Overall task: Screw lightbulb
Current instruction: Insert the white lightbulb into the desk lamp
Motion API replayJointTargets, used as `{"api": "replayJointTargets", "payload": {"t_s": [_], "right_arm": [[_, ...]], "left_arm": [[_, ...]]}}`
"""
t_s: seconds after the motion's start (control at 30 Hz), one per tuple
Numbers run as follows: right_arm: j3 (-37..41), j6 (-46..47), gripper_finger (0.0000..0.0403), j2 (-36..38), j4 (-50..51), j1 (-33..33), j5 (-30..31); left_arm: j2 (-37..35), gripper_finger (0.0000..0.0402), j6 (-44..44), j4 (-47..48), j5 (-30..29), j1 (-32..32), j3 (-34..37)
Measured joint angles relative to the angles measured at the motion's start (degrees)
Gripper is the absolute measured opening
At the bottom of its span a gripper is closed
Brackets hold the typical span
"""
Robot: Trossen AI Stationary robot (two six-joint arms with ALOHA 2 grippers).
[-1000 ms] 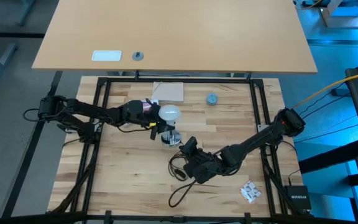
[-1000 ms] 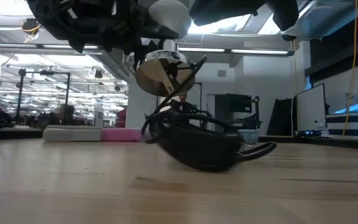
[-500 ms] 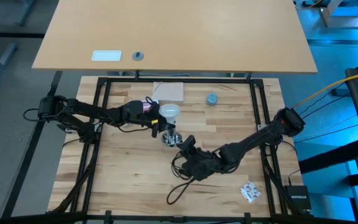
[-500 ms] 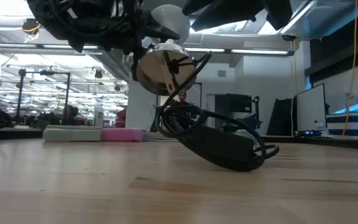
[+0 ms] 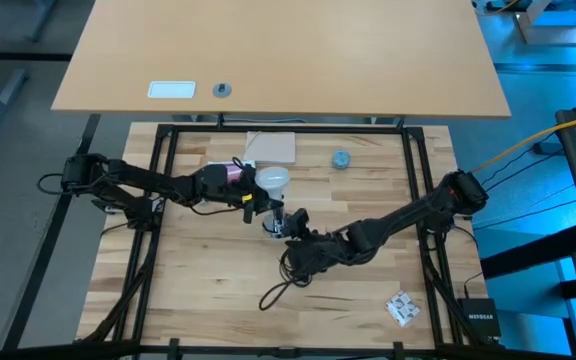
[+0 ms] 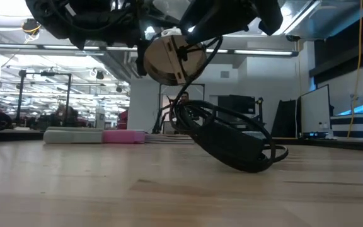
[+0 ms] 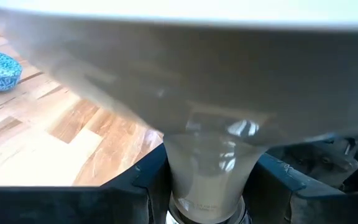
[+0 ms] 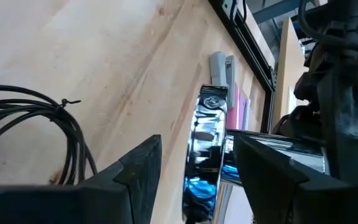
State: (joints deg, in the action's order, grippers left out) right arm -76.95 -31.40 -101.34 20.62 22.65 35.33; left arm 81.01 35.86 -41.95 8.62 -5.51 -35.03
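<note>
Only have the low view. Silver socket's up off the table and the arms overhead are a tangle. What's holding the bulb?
Observer: The left tool is shut on the lightbulb at its neck, just above the screw base.
Operator: Right one?
Observer: The right tool is open, with a finger on either side of the socket.
Operator: Where does the cord run?
Observer: From above, the cord trails in a loose loop on the table by the right tool.
</note>
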Motion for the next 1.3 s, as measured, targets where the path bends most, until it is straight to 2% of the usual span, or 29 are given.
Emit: {"api": "replayJointTargets", "payload": {"t_s": [0.27, 0.67, 0.8, 1.0, 1.3], "right_arm": [[0.0, 0.1, 0.0195, 0.0, 0.0, -1.4, -0.5], [0.0, 0.3, 0.0079, 0.0, 1.6, -1.4, -1.8], [0.0, 0.3, 0.0082, 0.0, 4.0, -1.3, -1.8], [0.0, 1.4, 0.0116, 0.0, 6.1, -1.2, -1.9], [0.0, 0.0, 0.0098, 0.0, 6.3, -1.1, -2.5]], "left_arm": [[0.0, 0.0153, -0.8, -0.2, 0.0, 0.6, 0.0], [0.0, 0.0153, -3.8, 0.0, 0.3, 0.6, 0.0], [0.0, 0.0153, -6.5, 0.3, 2.4, 0.6, 0.0], [0.0, 0.0153, -13.5, -0.2, 8.1, 0.6, 0.0], [0.0, 0.0153, -28.9, -0.4, 20.2, 0.5, 0.0]]}}
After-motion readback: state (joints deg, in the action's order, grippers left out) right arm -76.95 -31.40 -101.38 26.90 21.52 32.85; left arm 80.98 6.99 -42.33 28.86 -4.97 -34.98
